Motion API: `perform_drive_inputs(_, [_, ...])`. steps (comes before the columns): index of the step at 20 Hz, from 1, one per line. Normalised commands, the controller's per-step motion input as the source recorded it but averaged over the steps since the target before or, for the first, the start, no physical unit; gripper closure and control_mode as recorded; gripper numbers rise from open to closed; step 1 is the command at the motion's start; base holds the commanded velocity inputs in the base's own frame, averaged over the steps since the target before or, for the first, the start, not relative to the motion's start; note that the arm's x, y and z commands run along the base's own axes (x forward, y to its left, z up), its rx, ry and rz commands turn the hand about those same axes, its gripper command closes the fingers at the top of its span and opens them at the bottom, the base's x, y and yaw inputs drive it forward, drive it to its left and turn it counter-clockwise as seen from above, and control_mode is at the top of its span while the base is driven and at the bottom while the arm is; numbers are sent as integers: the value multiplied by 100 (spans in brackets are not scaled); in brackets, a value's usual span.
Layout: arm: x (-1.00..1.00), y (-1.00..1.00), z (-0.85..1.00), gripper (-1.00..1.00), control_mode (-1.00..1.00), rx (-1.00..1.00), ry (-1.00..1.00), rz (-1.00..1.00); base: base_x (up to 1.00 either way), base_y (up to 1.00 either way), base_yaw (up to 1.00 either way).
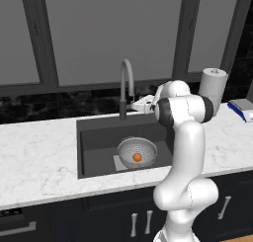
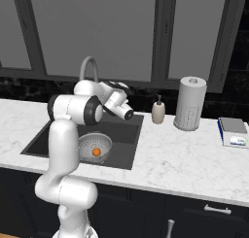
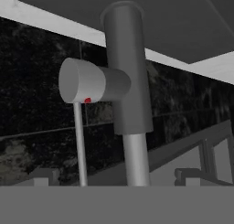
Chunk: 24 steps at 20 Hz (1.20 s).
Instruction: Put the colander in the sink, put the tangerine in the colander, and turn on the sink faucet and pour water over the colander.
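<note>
White marble counter (image 1: 39,157) runs along the front, with the dark grey sink (image 1: 96,142) cut into it. Inside the basin the silver perforated colander (image 1: 137,152) sits upright on the lighter square at the bottom, and the small orange tangerine (image 1: 137,157) lies in the colander's hollow. In the right base view the same colander (image 2: 95,147) and fruit (image 2: 97,152) show partly behind the robot's upper arm. Above the basin, the arm reaches toward the back rim, and the gripper (image 1: 134,106) hangs level just beside the dark base of the sink faucet (image 1: 126,83), its fingers spread wide and holding nothing. The hand view looks close up at the faucet's dark body (image 3: 125,72), with a stubby grey side lever (image 3: 89,81) bearing a small red dot. To the right on the counter stand a soap dispenser (image 2: 158,110), a paper towel roll (image 2: 189,104) and, farther right, a small scale-like device (image 2: 234,131). Behind everything rise black marbled backsplash and dark-framed windows (image 1: 113,33).
</note>
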Motion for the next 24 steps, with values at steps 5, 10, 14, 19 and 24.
perform_drive_inputs(5, [32, 0, -1, -100, -100, 4, 0, -2, 0, 0, 0])
perform_drive_inputs(10, [26, 0, -1, -100, -100, 3, 0, -3, 0, 0, 0])
perform_drive_inputs(14, [19, 0, -4, -100, -100, 3, 0, -4, 0, 0, 0])
perform_drive_inputs(19, [13, 0, -7, -100, -100, 3, 0, -5, 0, 0, 0])
perform_drive_inputs(24, [8, 0, -6, -100, -100, 2, -1, -8, 0, 0, 0])
